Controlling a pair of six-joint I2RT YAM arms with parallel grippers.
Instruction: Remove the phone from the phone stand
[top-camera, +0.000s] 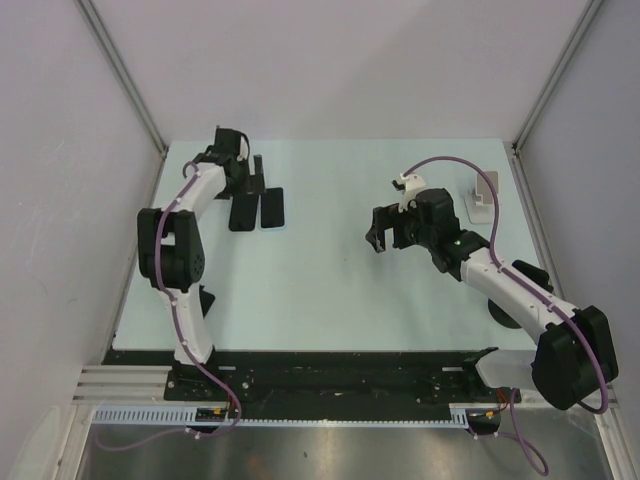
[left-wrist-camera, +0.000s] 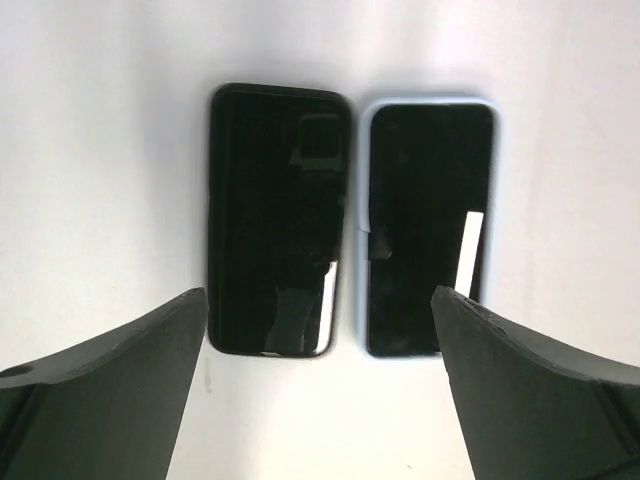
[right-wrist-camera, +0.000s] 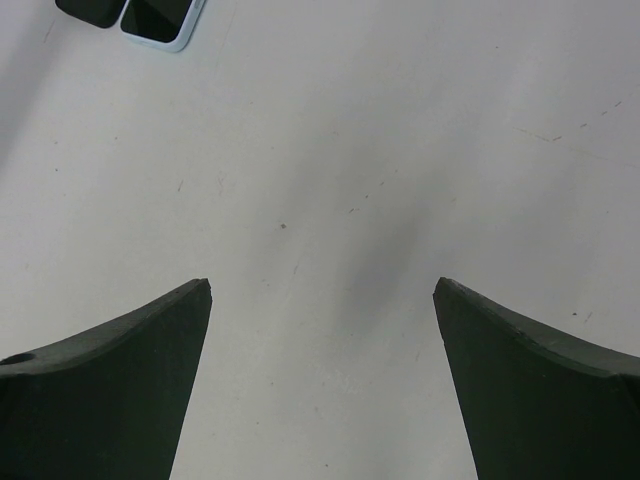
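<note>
Left gripper: jaws spread wide, grasping nothing. Just ahead of it, the black phone and the blue-cased phone lie flat, side by side, at ten o'clock on the table. The phone stand, at two o'clock, appears empty. Right gripper: released, over mid-table. Raise the left gripper straight up, so that no fingertip drags across either screen.

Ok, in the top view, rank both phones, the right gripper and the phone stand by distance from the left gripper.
1. Black phone and blue-cased phone, right by the left gripper: too close to call.
2. Right gripper, mid-table.
3. Phone stand, far right.
</note>
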